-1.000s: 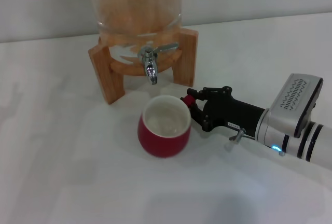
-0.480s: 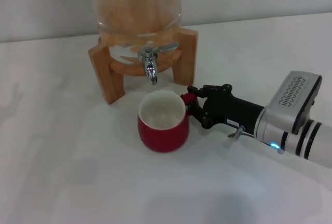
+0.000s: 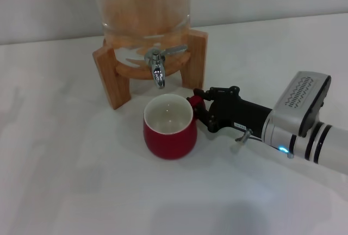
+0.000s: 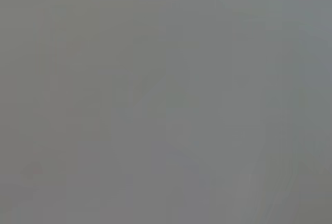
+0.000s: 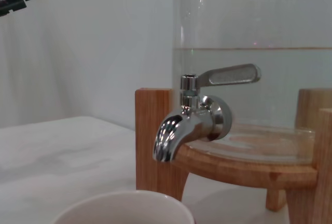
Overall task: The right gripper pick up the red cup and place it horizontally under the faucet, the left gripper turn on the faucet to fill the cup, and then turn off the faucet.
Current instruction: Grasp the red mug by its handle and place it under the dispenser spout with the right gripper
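- Dispenser (image 3: 144,6) on wooden stand (image 3: 111,74), at rear of counter (image 3: 65,180).
- Faucet (image 3: 157,66) at stand's front.
- Red cup (image 3: 169,127) upright before and below faucet.
- Right pincer (image 3: 199,109) at cup's right side, on its handle.

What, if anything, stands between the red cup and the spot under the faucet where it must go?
Nothing visible does. The red cup, held at its handle by the right gripper, stands on the table just in front of the faucet, with only bare white surface between them.
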`<state>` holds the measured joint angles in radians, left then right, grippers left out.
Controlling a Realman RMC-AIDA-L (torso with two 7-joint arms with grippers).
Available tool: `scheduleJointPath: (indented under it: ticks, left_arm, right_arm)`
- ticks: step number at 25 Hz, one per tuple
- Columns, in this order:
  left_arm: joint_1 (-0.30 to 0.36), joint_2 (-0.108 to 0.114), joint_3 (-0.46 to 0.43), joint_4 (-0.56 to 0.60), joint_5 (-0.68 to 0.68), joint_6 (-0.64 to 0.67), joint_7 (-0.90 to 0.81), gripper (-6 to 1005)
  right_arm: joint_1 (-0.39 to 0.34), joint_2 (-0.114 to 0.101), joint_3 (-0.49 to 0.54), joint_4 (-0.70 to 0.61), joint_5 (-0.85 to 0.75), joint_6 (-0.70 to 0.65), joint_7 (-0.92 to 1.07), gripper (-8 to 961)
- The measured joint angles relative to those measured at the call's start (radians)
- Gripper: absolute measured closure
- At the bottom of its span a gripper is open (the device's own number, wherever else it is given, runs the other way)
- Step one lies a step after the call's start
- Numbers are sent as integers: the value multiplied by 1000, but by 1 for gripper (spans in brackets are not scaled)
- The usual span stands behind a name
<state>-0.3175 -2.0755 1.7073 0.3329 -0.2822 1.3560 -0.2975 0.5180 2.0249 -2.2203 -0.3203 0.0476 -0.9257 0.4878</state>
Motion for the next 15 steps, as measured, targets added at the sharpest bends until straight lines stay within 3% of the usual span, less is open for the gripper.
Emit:
scheduleJointPath:
  ticks: [15]
  left_arm:
    - [0, -2, 0, 0, 12, 0, 0, 120]
  right_arm:
    - [-1, 0, 36, -6, 10, 20, 0, 726]
